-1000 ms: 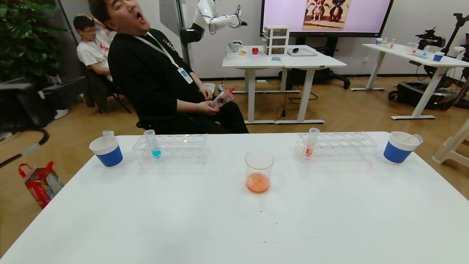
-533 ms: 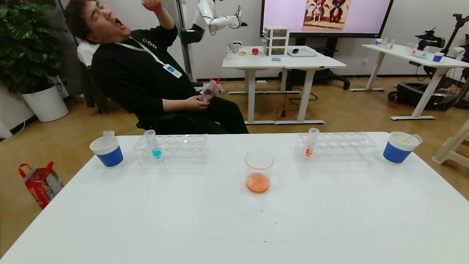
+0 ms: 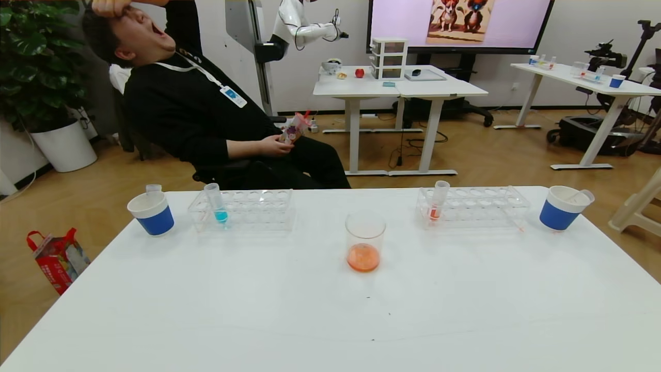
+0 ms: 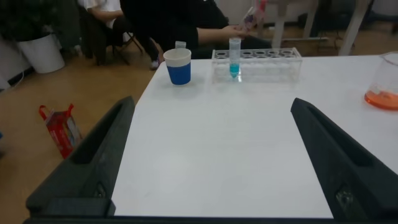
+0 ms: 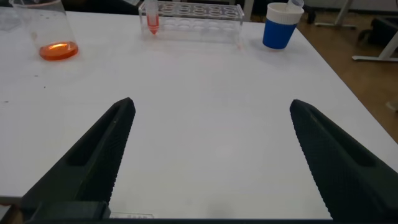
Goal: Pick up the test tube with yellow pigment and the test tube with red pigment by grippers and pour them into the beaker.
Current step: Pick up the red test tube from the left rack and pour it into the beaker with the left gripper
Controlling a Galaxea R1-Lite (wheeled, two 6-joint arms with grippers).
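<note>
The beaker (image 3: 365, 243) stands mid-table with orange liquid at its bottom; it also shows in the left wrist view (image 4: 384, 84) and the right wrist view (image 5: 46, 31). The test tube with red pigment (image 3: 438, 204) stands upright at the near-left end of the right rack (image 3: 480, 206), also seen in the right wrist view (image 5: 151, 18). No tube with yellow liquid is in view. My left gripper (image 4: 212, 101) and right gripper (image 5: 212, 102) are both open and empty, low over the near part of the table. Neither shows in the head view.
A tube with blue liquid (image 3: 217, 204) stands in the left rack (image 3: 253, 209). Blue paper cups sit at far left (image 3: 151, 213) and far right (image 3: 560, 208), each with an empty clear tube in or behind it. A person sits behind the white table (image 3: 330, 320).
A dark arm part at the head view's left edge has gone out of view. The person behind the table has leaned back. Nothing on the table has moved.
</note>
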